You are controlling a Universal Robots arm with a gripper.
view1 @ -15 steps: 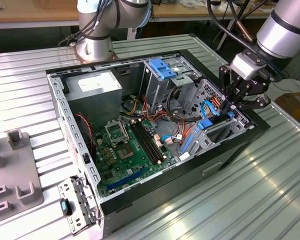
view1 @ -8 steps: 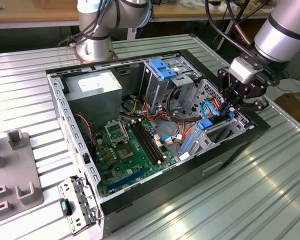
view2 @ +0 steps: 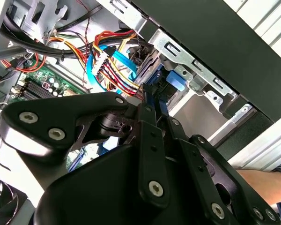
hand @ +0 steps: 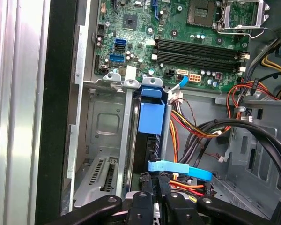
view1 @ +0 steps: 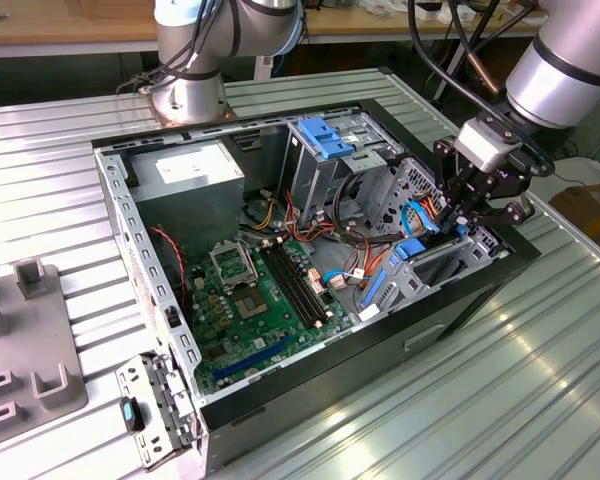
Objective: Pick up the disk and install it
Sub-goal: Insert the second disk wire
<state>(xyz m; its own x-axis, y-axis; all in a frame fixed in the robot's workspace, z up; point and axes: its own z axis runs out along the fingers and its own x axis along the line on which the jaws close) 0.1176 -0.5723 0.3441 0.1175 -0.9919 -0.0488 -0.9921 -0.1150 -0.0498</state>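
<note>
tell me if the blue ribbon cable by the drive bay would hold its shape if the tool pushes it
Probably not: the blue ribbon cable is thin, flat and already curved, so likely floppy and light. It would likely bend aside and spring back beside the tool.

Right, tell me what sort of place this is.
Probably a robotics lab or test workshop: an open desktop computer case lies on a ribbed metal table, a robot arm's base is bolted beside it, and wooden workbenches stand behind.
</note>
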